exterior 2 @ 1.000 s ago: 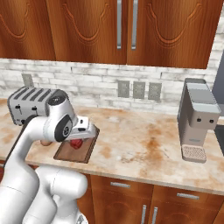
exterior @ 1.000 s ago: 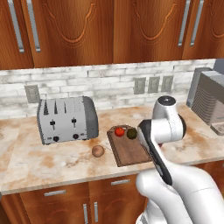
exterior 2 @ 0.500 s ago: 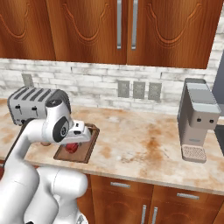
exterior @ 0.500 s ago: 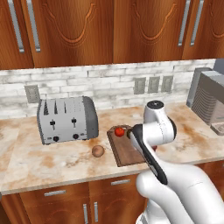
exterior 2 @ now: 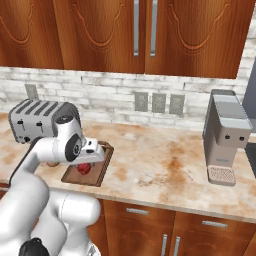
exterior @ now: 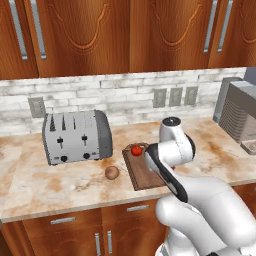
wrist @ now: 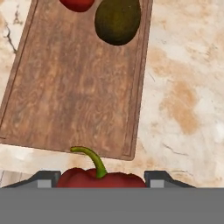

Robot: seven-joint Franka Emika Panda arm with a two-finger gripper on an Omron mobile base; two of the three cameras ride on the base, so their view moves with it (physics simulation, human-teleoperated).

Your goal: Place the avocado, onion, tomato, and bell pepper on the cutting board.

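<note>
Toaster stands near onion (beside cutting board).

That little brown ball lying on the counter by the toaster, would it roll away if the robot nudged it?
Probably. The onion looks round and smooth, resting loose on the flat counter, so a nudge would likely send it rolling. Its dull skin may grip fairly well.

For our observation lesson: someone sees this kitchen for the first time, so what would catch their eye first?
The white robot arm bending over the dark cutting board on the marble counter, with a red bell pepper between its jaws. Next, the tomato and dark avocado on the board, and the onion on the counter by the toaster.
</note>
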